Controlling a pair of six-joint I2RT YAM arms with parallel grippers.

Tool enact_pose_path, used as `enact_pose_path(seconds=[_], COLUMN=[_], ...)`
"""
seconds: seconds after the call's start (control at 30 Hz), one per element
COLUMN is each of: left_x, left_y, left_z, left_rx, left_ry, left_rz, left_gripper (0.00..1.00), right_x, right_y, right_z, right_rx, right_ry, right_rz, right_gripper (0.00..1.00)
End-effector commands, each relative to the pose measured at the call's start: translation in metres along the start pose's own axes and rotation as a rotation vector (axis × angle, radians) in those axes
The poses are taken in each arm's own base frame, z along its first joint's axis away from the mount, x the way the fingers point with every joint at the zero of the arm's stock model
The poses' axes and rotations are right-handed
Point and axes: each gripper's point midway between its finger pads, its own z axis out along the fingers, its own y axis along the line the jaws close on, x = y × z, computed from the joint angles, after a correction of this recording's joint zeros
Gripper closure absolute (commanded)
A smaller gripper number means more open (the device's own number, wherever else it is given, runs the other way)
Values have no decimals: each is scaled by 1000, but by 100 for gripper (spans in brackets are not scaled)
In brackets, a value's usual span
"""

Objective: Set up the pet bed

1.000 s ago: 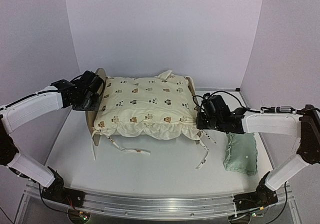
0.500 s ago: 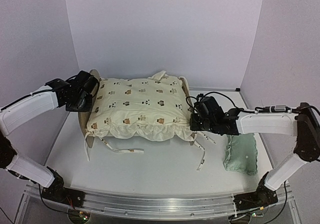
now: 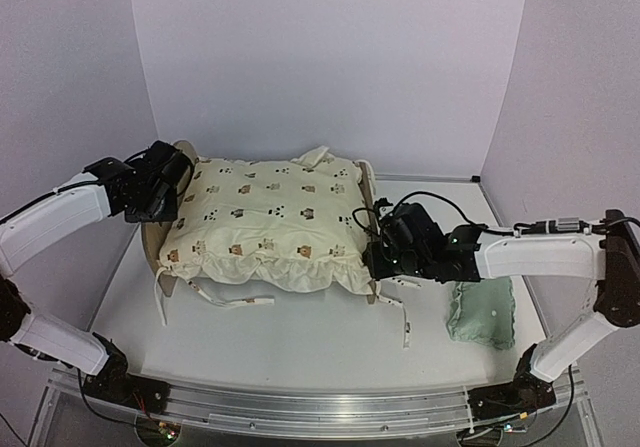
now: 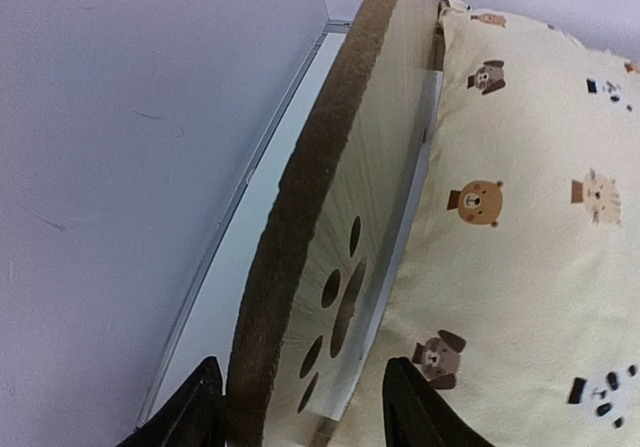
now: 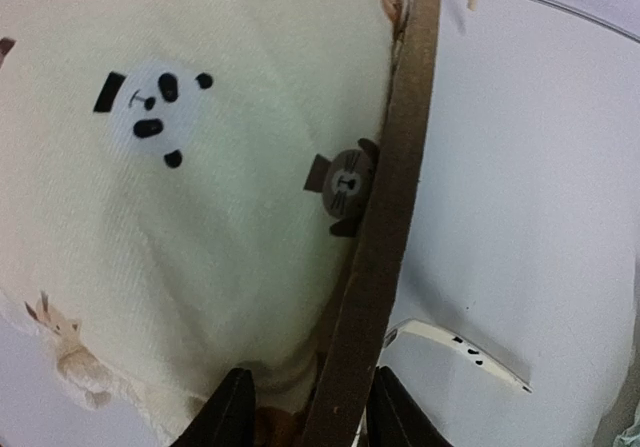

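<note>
Left gripper (image 4: 300, 407) straddled the headboard of the pet bed (image 4: 370, 147), jaws apart, not clamped. Right gripper (image 5: 310, 407) straddled the footboard, also slack, holding nothing. Bear-print cushion (image 3: 270, 217) lay on the bed, ties (image 3: 240, 300) hanging off its near side. Bed sat on the tabletop (image 3: 300, 352); mint pillow (image 3: 480, 312) lay just right of it.

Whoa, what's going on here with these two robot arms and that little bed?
Two robot arms are setting up a small wooden pet bed. The left hand straddles its paw-print headboard, and the right hand straddles the opposite end. Both hands look open rather than clamped. A cream animal-print cushion lies on the bed, its ties trailing onto the table. A small mint green pillow lies on the table beside the right arm, not on the bed.
</note>
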Motion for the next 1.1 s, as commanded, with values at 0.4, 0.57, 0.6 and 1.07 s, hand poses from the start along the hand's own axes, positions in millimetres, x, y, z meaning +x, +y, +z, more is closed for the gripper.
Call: enact_pose_path(seconds=[0.4,0.57,0.6,1.07], left_x=[-84,-105,-110,-158], left_y=[0,-5,-7,-99], left_z=[-67,-81,-83,-148], left_rx=[183,224,236,508], left_ry=[-159,-189,-194,-315], left_rz=[-157,-141,-137,17], left_gripper=[1,3,4,15], right_x=[-18,-16,-16,-21], right_y=[12,-7,-11,-40], right_z=[-62,-74,-77,-106], right_rx=[-124,-75,-64,1], right_ry=[-50,-73,-79,-159], right_rz=[-123,-143,-145,-150], right_gripper=[23,14,14,11])
